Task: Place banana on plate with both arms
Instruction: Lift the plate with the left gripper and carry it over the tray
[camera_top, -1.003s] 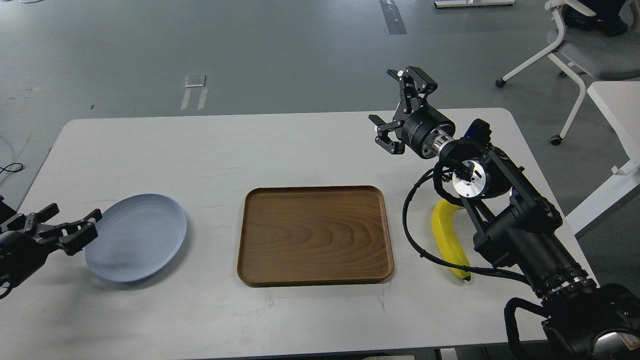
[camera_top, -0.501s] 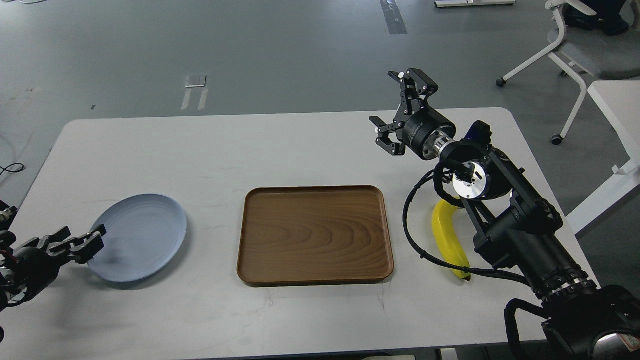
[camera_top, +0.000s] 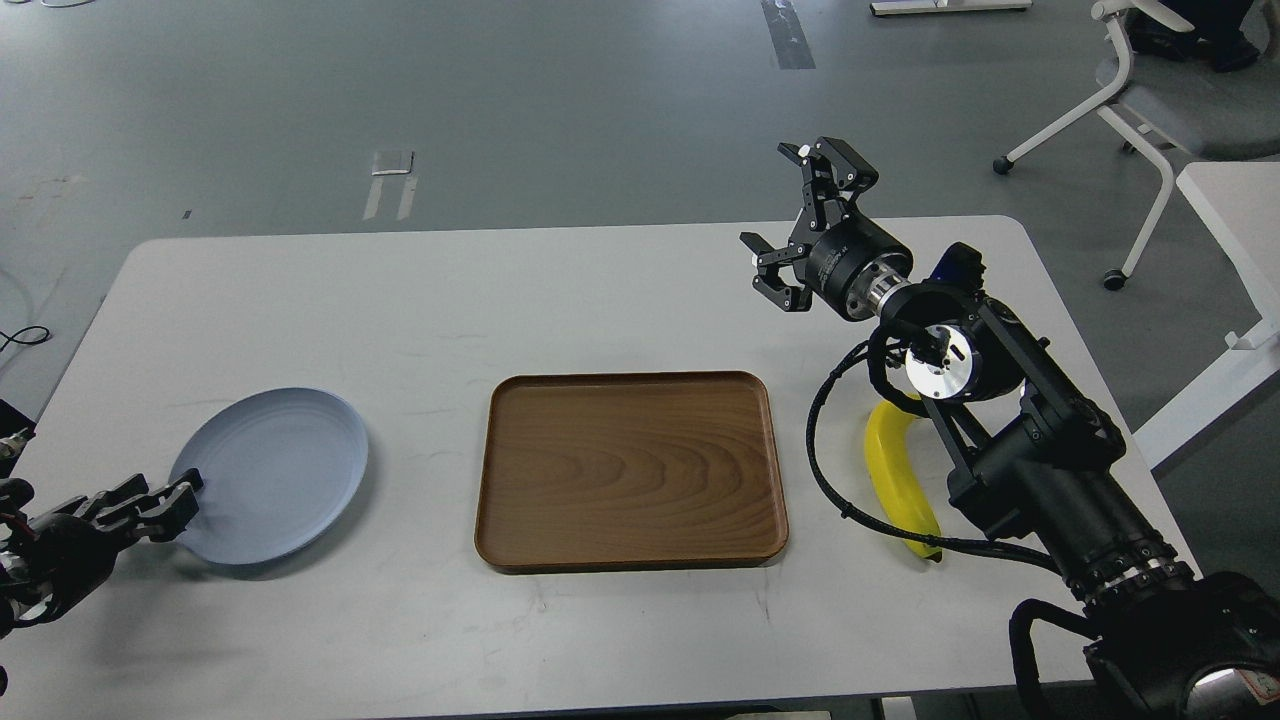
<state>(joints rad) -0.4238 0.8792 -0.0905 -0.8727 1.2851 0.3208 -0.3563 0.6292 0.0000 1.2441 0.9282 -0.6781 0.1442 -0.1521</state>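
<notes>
Early step, plate grasped: banana (camera_top: 898, 481) flat on table (camera_top: 420, 300) right of tray (camera_top: 630, 470), right gripper (camera_top: 795, 225) spread empty above; plate (camera_top: 270, 475) left of tray, left gripper (camera_top: 165, 500) at its rim, closed on it; next, lower right gripper onto banana.

The white table (camera_top: 420, 300) carried a blue-grey plate (camera_top: 275, 475) at left, a wooden tray (camera_top: 630, 470) in the middle, and a banana (camera_top: 897, 480) at right.
</notes>
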